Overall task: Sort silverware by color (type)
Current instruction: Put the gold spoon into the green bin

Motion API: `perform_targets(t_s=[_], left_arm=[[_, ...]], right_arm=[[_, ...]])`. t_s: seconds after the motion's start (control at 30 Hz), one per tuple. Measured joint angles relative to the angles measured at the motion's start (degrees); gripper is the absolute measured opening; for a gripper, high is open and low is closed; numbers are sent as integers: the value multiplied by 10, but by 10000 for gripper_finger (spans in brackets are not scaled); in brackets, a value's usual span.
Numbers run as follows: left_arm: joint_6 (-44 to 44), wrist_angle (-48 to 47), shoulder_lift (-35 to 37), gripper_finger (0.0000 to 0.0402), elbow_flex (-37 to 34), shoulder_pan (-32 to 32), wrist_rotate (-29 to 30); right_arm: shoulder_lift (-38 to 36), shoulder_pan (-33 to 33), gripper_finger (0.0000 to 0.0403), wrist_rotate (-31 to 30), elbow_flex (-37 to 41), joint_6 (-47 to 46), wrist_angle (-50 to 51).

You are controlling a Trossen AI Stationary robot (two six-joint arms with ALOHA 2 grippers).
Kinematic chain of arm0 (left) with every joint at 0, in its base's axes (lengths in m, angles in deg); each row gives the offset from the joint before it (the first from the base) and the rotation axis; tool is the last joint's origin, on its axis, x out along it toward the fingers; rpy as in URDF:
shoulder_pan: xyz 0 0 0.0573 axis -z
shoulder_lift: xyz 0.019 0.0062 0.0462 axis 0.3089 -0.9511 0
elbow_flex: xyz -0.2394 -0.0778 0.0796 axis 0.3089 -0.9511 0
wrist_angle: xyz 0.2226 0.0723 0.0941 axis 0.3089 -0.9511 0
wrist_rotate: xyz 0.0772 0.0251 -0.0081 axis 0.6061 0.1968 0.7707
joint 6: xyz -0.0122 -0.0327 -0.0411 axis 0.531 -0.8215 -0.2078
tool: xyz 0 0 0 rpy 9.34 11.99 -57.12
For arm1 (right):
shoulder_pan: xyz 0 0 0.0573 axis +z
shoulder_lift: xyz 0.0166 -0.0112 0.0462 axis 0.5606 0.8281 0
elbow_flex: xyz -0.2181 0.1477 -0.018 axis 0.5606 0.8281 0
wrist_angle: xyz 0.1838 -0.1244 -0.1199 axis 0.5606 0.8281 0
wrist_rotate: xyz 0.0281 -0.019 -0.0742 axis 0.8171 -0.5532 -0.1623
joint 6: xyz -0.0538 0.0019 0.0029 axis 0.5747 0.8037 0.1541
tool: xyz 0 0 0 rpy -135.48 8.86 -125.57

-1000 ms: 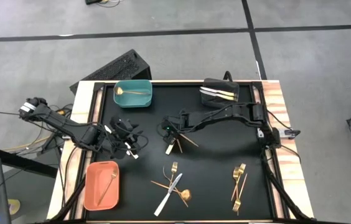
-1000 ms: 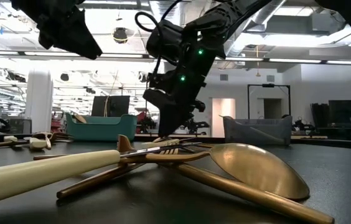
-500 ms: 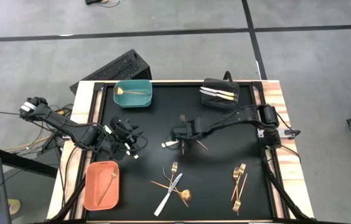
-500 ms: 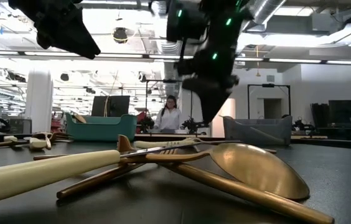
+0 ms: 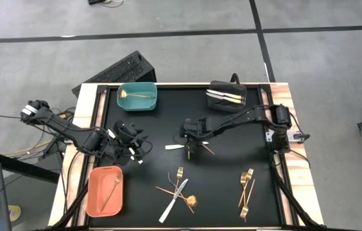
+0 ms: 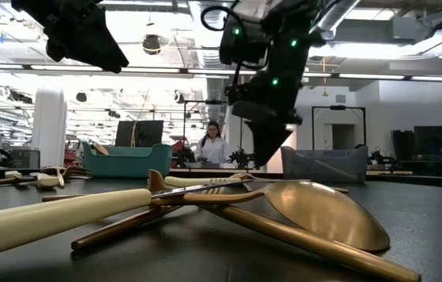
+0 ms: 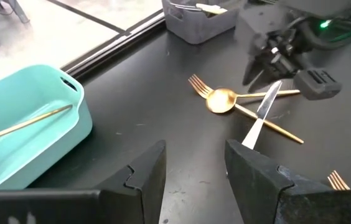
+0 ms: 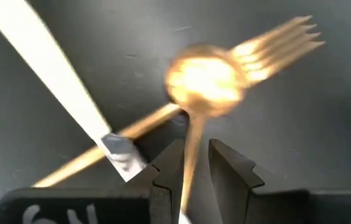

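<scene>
1. High view: your right end effector (image 5: 189,136) hangs over the middle of the tabletop (image 5: 226,186), directly above a small crossed cluster of silverware, a white-handled knife (image 5: 174,147) among it. Your left end effector (image 5: 131,142) waits well apart, near the orange bin (image 5: 90,192).
2. Low view: the right end effector (image 6: 264,145) sits clear above the surface.
3. Left wrist view: its own fingers (image 7: 256,177) are parted, holding nothing. The gold spoon (image 7: 222,99) lies beside the right arm.
4. Right wrist view: the fingers (image 8: 228,165) stand narrowly parted, the spoon handle (image 8: 191,149) running lengthwise between them. I judge this grasp unconfirmed; the right arm is nearer.
</scene>
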Motion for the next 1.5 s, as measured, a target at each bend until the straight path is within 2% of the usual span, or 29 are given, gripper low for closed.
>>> perform_targets(t_s=[0.13,0.33,0.5,0.67,0.73,0.83,1.0,1.07,1.17,1.27,1.37,1.5], left_arm=[[2,0,0,151,0,0,-2],[10,0,0,151,0,0,-1],[8,0,0,151,0,0,0],[5,0,0,151,0,0,6],[-4,2,-1,151,0,0,26],[-10,22,-15,151,0,-1,36],[-14,49,-65,151,0,0,31],[-15,58,-89,151,0,0,37],[-7,86,-123,154,0,-6,42],[26,137,-139,162,-1,-18,-6],[93,191,-140,178,-1,-27,-75],[171,245,-127,202,-1,-35,-128]], right_arm=[[0,-21,103,41,16,12,-28],[-1,-35,102,48,43,14,-48],[-2,-27,101,49,84,13,-116],[-2,-19,81,35,88,23,-125],[-1,-13,61,7,89,26,-134],[-11,8,34,-68,90,33,-141],[-35,45,34,-149,89,66,-194],[-40,67,34,-183,89,103,-223],[-43,106,34,-268,89,186,-271],[-42,140,34,-333,89,277,-304],[-40,164,34,-343,88,374,-335],[-40,189,34,-363,89,443,-367]])
